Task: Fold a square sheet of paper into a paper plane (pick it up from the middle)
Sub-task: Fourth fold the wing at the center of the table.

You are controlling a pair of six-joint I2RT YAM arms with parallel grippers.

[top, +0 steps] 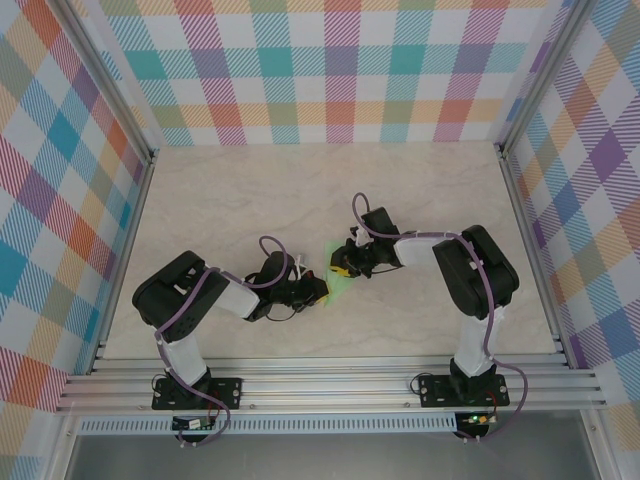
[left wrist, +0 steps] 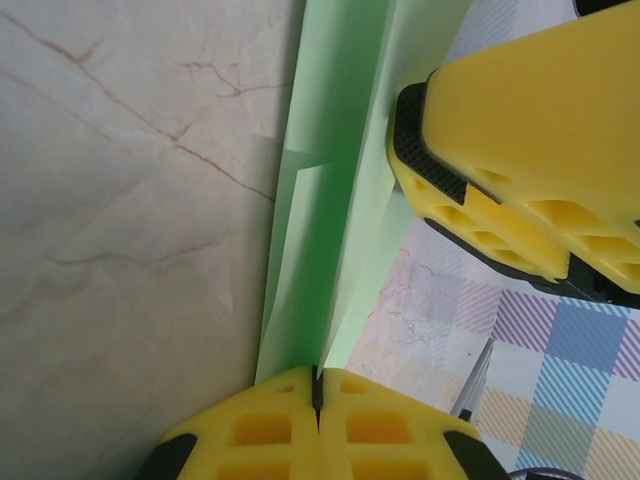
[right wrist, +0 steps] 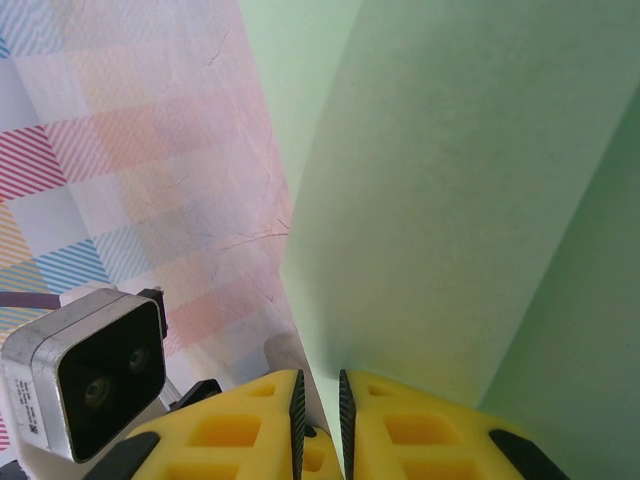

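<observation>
The pale-green paper [top: 338,286] is folded into a long narrow shape with creases and is held up between the two arms at the table's middle. In the left wrist view the folded paper [left wrist: 330,200] runs away from my left gripper [left wrist: 318,385], whose jaws are shut on its near end. My right gripper's yellow fingers [left wrist: 520,150] stand close beside the far part of the paper. In the right wrist view a broad flap of the paper [right wrist: 450,200] dips into my right gripper [right wrist: 320,400]. Its jaws stand a narrow gap apart, with the paper against the right pad.
The grippers [top: 318,290] [top: 343,268] nearly touch over the marble tabletop [top: 250,200]. Checked walls [top: 340,70] close the back and both sides. The left arm's camera housing [right wrist: 90,370] sits near the right gripper's left finger.
</observation>
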